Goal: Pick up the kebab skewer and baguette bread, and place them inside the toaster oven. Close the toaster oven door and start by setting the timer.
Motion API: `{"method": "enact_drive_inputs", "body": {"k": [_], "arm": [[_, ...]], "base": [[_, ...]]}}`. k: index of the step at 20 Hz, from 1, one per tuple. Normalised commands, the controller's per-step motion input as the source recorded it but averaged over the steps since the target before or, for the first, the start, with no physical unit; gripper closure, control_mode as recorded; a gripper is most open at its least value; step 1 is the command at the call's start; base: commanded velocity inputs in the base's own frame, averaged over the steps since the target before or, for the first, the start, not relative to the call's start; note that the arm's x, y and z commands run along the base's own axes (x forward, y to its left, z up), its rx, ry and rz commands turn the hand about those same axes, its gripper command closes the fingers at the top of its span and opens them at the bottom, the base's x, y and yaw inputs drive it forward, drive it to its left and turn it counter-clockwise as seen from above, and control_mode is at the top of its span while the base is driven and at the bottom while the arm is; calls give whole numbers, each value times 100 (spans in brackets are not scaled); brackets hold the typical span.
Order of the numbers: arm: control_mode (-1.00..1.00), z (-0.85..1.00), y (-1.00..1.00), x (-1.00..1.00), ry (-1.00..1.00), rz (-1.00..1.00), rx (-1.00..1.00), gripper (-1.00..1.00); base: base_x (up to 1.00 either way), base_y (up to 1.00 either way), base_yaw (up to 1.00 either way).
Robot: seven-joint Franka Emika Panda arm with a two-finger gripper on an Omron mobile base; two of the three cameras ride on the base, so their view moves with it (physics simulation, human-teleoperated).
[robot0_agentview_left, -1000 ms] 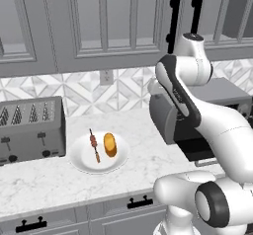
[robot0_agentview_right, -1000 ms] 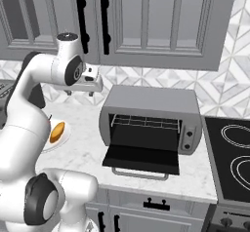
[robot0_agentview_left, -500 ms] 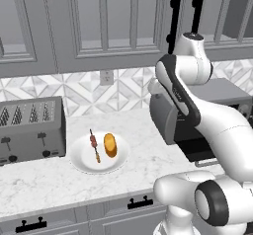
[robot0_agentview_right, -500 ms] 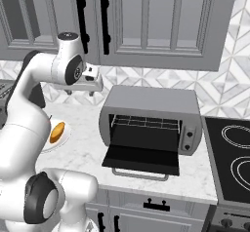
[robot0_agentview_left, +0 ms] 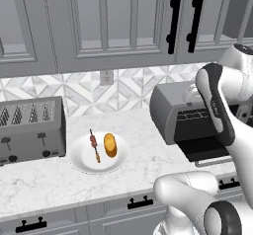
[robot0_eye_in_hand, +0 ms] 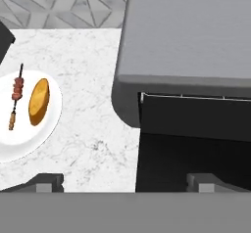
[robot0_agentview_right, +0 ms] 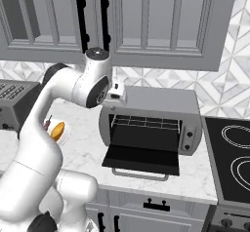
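My arm hides the toaster oven's (robot0_agentview_left: 174,114) right half; the plate (robot0_eye_in_hand: 12,141) is cut off at 9 o'clock.

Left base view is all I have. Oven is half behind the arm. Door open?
Observer: Yes. The right base view shows the door folded down flat in front of the oven.
Operator: Anything inside?
Observer: A bare wire rack, no food on it.
Operator: Gripper?
Observer: The gripper is open, looking down over the oven's front edge; skewer and baguette lie apart on the plate off to its side.
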Motion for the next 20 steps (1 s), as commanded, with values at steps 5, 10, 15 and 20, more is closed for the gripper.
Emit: {"method": "enact_drive_inputs", "body": {"k": [5, 10, 15, 20], "arm": [[-100, -29, -100, -8, -26, 0, 5, -100], [-100, -47, -61, 14, -42, 5, 2, -100], [-100, -44, -30, 32, -30, 5, 0, -100], [-100, -57, -52, 4, -18, 1, 3, -100]], "base": [[0, 0, 0], [0, 0, 0], [0, 0, 0], [0, 0, 0]]}}
